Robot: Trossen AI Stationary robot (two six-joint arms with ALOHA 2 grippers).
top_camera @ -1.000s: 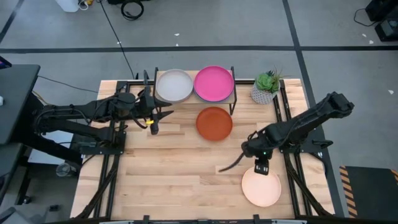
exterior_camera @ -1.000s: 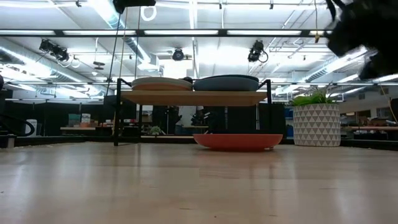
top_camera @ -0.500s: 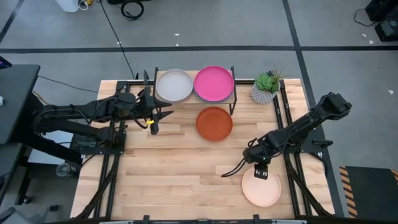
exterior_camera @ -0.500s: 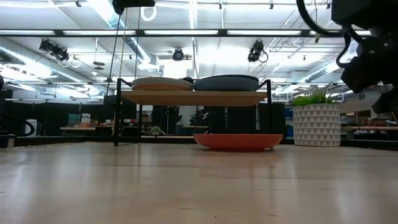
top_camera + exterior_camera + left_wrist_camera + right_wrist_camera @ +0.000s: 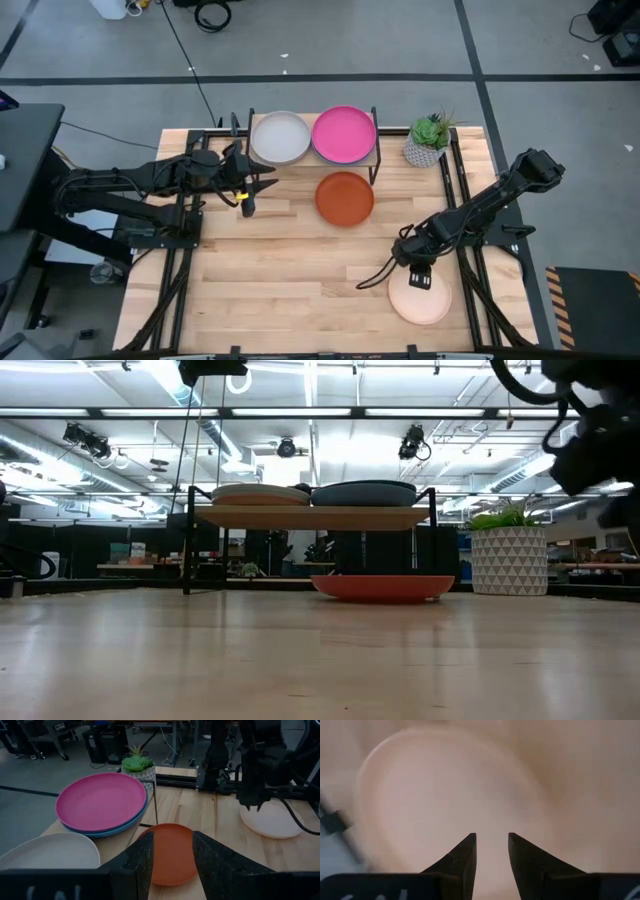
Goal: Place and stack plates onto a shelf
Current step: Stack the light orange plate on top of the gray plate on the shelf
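So far the shelf (image 5: 375,152) bears cream (image 5: 279,137) and magenta (image 5: 344,133) plates, while the orange plate (image 5: 344,198) and tan plate (image 5: 421,303) remain on the table, the right gripper (image 5: 418,279) hovering part-open over the latter

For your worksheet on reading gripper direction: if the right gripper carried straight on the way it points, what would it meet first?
The right gripper, fingers apart, points down at the round matte tan plate on the slatted wooden table; it would probably meet that plate first.
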